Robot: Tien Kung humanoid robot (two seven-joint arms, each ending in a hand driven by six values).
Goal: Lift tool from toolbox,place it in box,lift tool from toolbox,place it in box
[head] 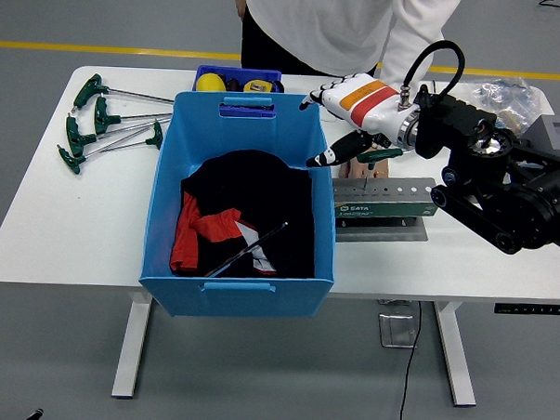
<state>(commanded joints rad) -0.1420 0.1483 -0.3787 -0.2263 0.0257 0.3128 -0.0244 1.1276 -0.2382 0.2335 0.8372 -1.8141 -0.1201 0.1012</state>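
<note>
Our right hand point(344, 120) hangs with fingers spread and empty at the blue box's point(235, 284) two o'clock corner. One T-handle tool point(250, 251) lies inside the box at six o'clock; the toolbox point(385, 198) sits right of the box, within reach for the next lift.

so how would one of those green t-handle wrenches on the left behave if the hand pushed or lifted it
The T-handle wrenches look stiff: thin straight metal shafts. Probably top-heavy toward the chunky green handle, so one may pivot when pushed. The crossbar should stop rolling. They lie overlapped, so neighbours could drag along.
</note>
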